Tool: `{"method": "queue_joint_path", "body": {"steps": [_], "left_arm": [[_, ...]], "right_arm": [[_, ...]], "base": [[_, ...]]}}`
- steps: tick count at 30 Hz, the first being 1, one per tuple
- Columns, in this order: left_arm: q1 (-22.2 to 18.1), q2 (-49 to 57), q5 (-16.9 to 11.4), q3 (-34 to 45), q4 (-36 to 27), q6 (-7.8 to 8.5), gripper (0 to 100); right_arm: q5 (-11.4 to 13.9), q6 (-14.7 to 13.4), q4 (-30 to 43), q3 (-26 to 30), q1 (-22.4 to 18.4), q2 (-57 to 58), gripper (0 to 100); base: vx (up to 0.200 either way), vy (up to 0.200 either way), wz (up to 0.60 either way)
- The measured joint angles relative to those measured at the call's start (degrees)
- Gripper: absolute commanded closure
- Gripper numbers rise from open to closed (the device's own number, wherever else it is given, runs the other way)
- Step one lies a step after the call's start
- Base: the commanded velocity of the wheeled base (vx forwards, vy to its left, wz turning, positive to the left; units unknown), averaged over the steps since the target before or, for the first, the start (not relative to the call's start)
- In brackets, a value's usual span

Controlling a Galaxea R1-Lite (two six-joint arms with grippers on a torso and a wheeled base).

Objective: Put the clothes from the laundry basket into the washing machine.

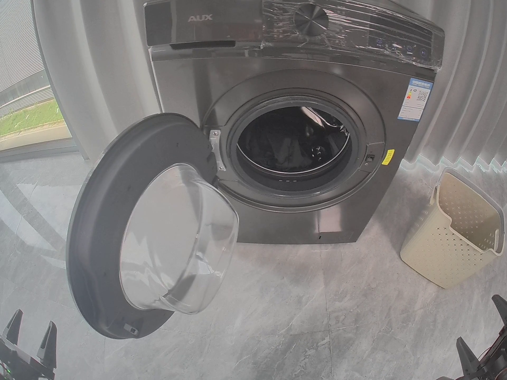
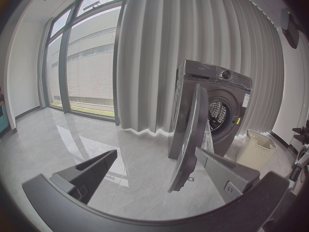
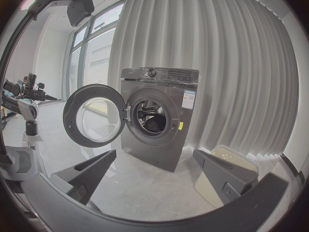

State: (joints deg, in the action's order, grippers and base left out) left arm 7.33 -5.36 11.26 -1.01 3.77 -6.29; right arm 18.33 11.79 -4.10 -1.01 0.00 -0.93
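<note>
Washing machine [image 1: 296, 207]: one, grey front-loader, standing on the tiled floor [image 1: 327, 312] against the curtain [image 1: 105, 54].
Door [image 1: 132, 228]: one, round with a clear bowl window. It is hinged on the machine's left side and swung wide open to the robot's left.
Clothes [image 1: 280, 146]: a dark heap lying inside the drum, at the bottom of the opening. I cannot tell how many pieces.
Laundry basket [image 1: 454, 238]: one, cream and perforated, on the floor to the right of the machine and apart from it, near the foot of the curtain. Its inner walls show bare from the head view.
Left gripper [image 1: 33, 325]: one, low at the robot's left, over the floor. Its two fingers are spread apart with nothing between them.
Right gripper [image 1: 478, 320]: one, low at the robot's right, near the basket. Its fingers are likewise spread and hold nothing.
Controls: one round knob [image 1: 310, 19] on the top panel, which is covered in clear plastic film.
Stickers: two on the front, a blue-and-white label [image 1: 415, 100] and a small yellow tag [image 1: 388, 157].
Window [image 2: 87, 58]: tall panes to the left of the curtain.
In the way, left side: in the left wrist view the door [image 2: 190, 139] stands edge-on, partly across the drum opening.
In the way, right side: in the right wrist view the opening [image 3: 151, 118] faces the gripper [image 3: 154, 152] unobstructed, with the basket [image 3: 209, 181] just beside one finger.
</note>
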Motion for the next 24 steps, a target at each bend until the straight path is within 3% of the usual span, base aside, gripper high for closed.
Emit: {"method": "queue_joint_path", "body": {"steps": [5,12,17,24], "left_arm": [[-0.1,0.0,-2.2,0.0,0.0,-0.11,0],[0.0,0.0,-5.3,-0.1,1.0,0.94,0],[0.8,-1.1,-6.7,-4.3,1.6,1.34,0],[5.6,-10.6,-8.5,-10.8,3.5,1.94,0]], "right_arm": [[0.0,-0.1,0.0,0.0,0.0,0.0,0],[-0.1,-0.1,0.0,0.0,0.0,0.0,0],[0.0,-0.1,0.0,0.0,0.0,0.0,0],[0.0,0.0,0.0,0.0,0.0,0.0,0]], "base": [[0.000,0.000,0.00],[0.000,0.000,0.00],[0.000,0.000,0.00],[0.000,0.000,0.00]]}}
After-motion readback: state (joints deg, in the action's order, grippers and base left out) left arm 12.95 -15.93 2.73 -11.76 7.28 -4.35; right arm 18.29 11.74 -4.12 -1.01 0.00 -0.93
